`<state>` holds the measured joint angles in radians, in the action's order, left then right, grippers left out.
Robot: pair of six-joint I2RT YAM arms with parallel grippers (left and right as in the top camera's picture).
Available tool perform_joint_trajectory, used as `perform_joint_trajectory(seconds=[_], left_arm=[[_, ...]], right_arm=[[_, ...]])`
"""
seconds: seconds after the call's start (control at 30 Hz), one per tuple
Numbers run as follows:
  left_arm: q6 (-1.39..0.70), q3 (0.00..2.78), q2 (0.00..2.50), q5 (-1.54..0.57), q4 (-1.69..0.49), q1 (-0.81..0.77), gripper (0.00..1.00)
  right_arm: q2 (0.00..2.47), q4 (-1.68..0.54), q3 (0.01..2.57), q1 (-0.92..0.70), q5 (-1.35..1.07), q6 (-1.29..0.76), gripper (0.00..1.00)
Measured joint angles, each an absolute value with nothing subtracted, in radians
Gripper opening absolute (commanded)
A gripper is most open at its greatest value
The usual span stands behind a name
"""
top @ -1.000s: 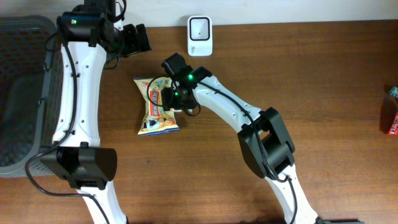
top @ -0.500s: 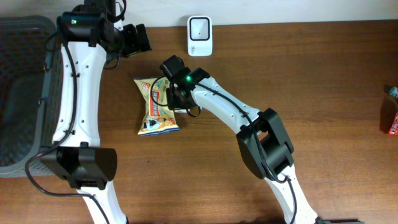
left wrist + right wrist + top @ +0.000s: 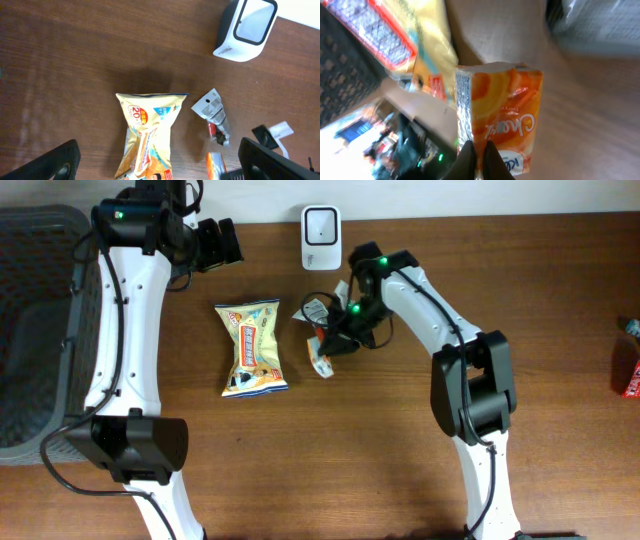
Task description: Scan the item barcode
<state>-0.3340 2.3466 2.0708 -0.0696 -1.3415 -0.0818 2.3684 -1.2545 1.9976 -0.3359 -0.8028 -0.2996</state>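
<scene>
- Pinching the orange sachet (image 3: 500, 110) by its bottom edge in my right gripper (image 3: 479, 150) — near the scanner (image 3: 321, 224), beside the chip bag (image 3: 253, 350).
- Likely light, crinkly and slippery — grip the crimped seam.
- Left gripper (image 3: 225, 243) wide, empty.

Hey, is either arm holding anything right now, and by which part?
The right gripper pinches the small orange packet by the edge of one end. The left gripper is open, holding nothing.

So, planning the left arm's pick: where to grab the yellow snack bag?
Probably the sealed edge nearest the scanner, from above: the yellow snack bag lies flat on the table, its filled middle likely too wide, that seam thin.
</scene>
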Motion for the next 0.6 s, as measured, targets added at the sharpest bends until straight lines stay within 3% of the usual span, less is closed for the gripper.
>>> perform_joint_trajectory(seconds=[0.47,0.6], left_arm=[[-0.334,2.347,2.071,-0.070,-1.342,-0.082,0.99],[-0.334,2.347,2.071,-0.069,-1.342,-0.082,0.99]], right_arm=[[2.363,-1.184,1.717,-0.238,-0.912,-0.180,0.05],[2.363,-1.233,1.720,-0.141,-0.738,-0.184,0.15]])
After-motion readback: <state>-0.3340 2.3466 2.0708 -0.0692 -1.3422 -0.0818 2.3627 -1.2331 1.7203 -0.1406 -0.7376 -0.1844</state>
